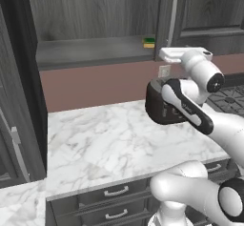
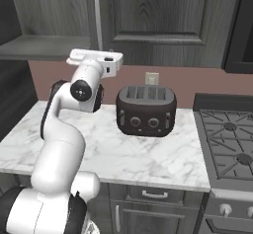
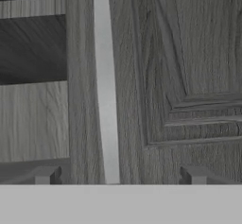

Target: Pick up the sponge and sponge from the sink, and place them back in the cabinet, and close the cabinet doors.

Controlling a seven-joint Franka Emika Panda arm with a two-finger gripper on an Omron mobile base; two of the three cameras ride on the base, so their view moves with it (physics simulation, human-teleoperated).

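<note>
Green-topped sponge [image 1: 149,42], one, on cabinet [image 1: 95,48] shelf; one toaster [image 2: 146,110].

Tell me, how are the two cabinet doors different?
The left door is swung wide open, nearly edge-on; the right door looks shut, flat against the cabinet. The open gripper faces the right door's handle, not the left one's. Both are dark grey wood with silver bar handles.

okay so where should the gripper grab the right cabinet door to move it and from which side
Grip the long vertical silver bar handle on the right cabinet door, near its lower end. Come straight at the door's front, one finger on each side: the bar already stands between the open gripper tips.
</note>
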